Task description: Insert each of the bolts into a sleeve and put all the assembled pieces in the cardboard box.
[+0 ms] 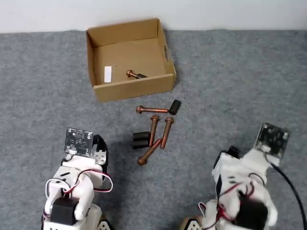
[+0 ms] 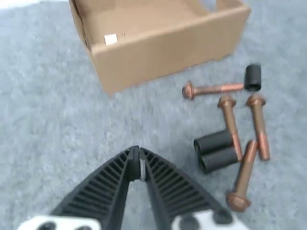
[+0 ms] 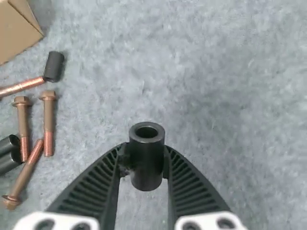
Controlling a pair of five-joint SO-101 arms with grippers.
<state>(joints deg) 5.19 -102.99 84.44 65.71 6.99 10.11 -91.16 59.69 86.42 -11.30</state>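
I had the grey carpeted table (image 1: 249, 72) in front of me, the open brown cardboard box (image 1: 134, 88) at its far side with one assembled copper bolt and sleeve (image 1: 135, 74) on its floor. The right gripper (image 3: 145, 151) was clamped around a short black cylindrical sleeve (image 3: 146, 163), bore facing the wrist camera, well apart from the loose parts. The left gripper (image 2: 136, 160) was closed on nothing, jaws meeting, over bare carpet on the near side of the box. Between the arms, just in front of the box, lay four loose copper flanged bolts (image 1: 153, 129), one crosswise and three roughly lengthwise, bunched together. A pair of black sleeves (image 1: 140, 140) lay side by side against that bunch, and a single black sleeve (image 1: 175, 107) sat at the crosswise bolt's tip.

My worry was the bunching: closing on one bolt could drag a neighbour or roll the sleeves away. I also judged the held sleeve could twist in the grip if a bolt pushed in off-axis. The bolts lay nearer the left gripper, off to its side toward the other arm.
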